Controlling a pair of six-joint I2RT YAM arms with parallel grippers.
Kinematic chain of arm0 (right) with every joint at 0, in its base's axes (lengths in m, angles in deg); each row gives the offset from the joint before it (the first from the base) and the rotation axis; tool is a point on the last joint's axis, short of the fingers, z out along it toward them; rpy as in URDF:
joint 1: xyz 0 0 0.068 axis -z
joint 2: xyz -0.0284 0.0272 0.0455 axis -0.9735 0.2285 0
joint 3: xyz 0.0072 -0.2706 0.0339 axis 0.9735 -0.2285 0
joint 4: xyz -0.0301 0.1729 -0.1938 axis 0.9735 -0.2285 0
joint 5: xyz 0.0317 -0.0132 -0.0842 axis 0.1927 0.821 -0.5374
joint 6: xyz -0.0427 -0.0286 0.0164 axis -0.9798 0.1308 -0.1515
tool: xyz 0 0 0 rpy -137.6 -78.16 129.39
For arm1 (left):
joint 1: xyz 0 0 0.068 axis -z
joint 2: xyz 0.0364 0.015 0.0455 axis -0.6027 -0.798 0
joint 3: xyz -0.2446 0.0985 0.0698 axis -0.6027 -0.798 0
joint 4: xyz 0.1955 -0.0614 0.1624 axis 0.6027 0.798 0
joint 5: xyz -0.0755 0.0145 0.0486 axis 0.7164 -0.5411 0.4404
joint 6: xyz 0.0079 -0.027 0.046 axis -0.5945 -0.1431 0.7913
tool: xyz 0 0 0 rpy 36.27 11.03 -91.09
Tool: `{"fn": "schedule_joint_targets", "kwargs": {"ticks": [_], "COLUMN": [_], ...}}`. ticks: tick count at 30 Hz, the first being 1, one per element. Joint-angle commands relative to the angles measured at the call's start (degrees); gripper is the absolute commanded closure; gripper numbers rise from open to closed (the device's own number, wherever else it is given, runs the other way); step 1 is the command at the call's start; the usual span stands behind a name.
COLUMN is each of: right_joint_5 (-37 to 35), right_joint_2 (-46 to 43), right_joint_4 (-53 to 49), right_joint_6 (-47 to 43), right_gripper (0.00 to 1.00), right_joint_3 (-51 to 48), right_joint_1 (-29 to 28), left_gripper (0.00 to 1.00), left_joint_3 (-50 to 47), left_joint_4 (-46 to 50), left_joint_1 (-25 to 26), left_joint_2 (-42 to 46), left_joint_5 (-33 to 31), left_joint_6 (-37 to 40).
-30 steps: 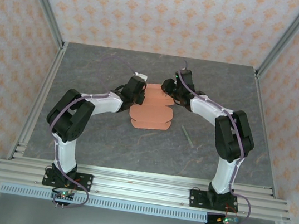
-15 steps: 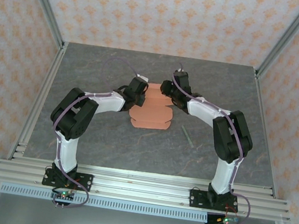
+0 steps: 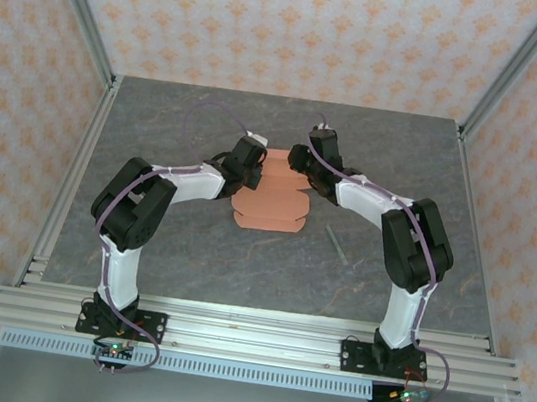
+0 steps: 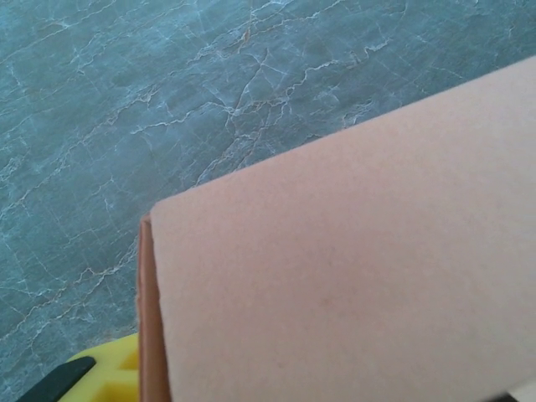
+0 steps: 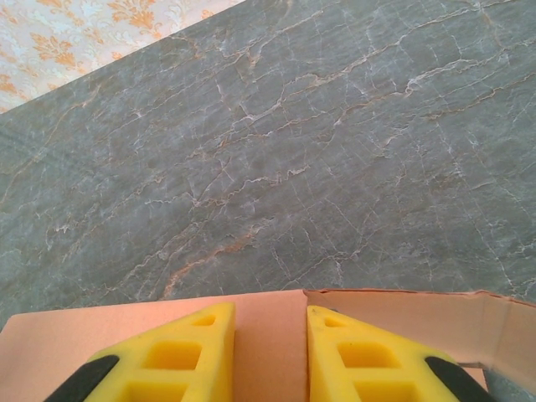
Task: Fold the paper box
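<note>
The paper box (image 3: 270, 206) sits at the middle of the bench (image 3: 141, 243), flaps seemingly half raised, our left fingers (image 4: 109, 373) and right fingers (image 5: 180, 352) at the card, grip impossible to tell; next we likely press the creases.

Left arm (image 3: 185, 184) and right arm (image 3: 375, 199) bend inward, jaws close together.

Twin robot arms rise from black base plates (image 3: 371, 358) at the near edge of the worktop. The left arm (image 3: 131, 209) and right arm (image 3: 414, 245) each alternate glossy white link shells with bulky black joint housings. A thin purple cable (image 3: 214, 108) trails along each arm, and a small green light (image 3: 409, 392) glows below each base. The right gripper (image 5: 270, 311) carries wedge-shaped yellow fingers (image 5: 180, 352) with rectangular recesses and black pads (image 5: 92, 378).
</note>
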Motion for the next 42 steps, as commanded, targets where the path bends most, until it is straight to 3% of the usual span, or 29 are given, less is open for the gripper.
{"fn": "schedule_joint_targets", "kwargs": {"ticks": [1, 18, 24, 30, 42], "right_joint_5": [0.2, 0.6, 0.6, 1.8, 1.3], "right_joint_2": [1.0, 0.8, 0.0, -1.2, -3.9], "right_joint_4": [-4.5, -6.3, -7.7, -9.1, -14.6], "right_joint_6": [-1.1, -1.0, -0.2, 2.6, 4.1], "right_gripper": [0.76, 0.75, 0.64, 0.53, 0.41], "right_joint_3": [-0.5, 1.5, 3.0, 5.2, 7.5], "right_joint_1": [-0.8, -0.8, -0.7, -0.4, 1.0], "left_gripper": [0.67, 0.90, 0.99, 1.00, 1.00], "left_joint_3": [1.9, 3.4, 3.3, 2.5, 2.8], "left_joint_4": [-3.5, -4.4, -4.2, -4.7, -4.2], "left_joint_1": [0.4, 0.4, 0.3, 0.4, 0.3], "left_joint_2": [0.5, -2.2, -2.0, -1.7, -1.8], "left_joint_5": [0.7, 0.4, -0.1, -0.4, -0.4], "left_joint_6": [0.8, 1.0, 1.6, 2.1, 0.8]}}
